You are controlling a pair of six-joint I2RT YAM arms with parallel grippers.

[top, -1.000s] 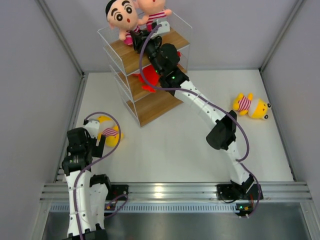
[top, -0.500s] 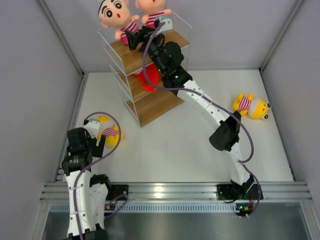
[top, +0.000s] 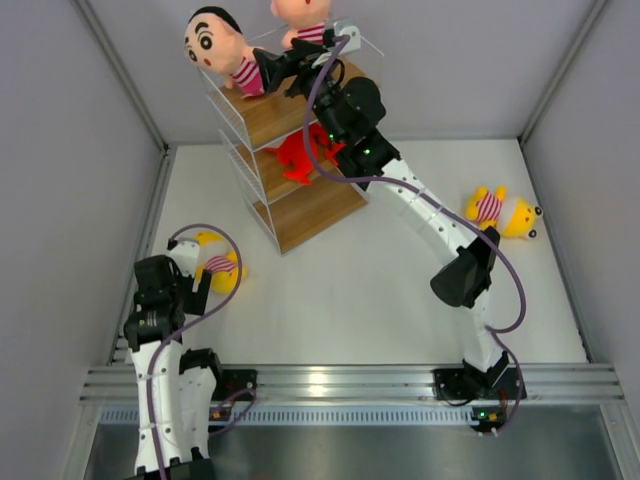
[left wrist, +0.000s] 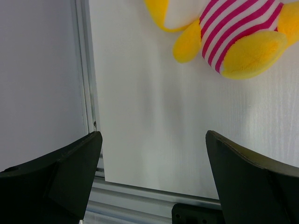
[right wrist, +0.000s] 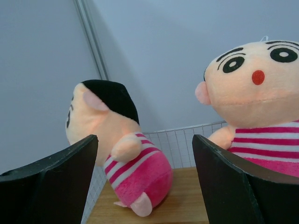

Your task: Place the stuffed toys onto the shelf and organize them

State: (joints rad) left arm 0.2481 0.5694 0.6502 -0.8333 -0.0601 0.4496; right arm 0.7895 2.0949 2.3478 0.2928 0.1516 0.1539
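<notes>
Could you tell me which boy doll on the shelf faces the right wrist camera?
The right-hand doll, face in full view; the other doll shows its black hair.

Desk [top: 350, 300] seen from above. A 3-tier shelf [top: 310, 212] stands at the far side; its top tier carries the left boy doll [top: 213, 45] and the right boy doll [top: 305, 20], its middle tier a red shark [top: 292, 160]. The right arm [top: 440, 215] reaches to the top tier, jaws just beside the left boy doll. The left yellow figure [top: 222, 268] lies beside the left arm [top: 158, 300], the right yellow figure [top: 503, 212] at the desk's right side.
</notes>
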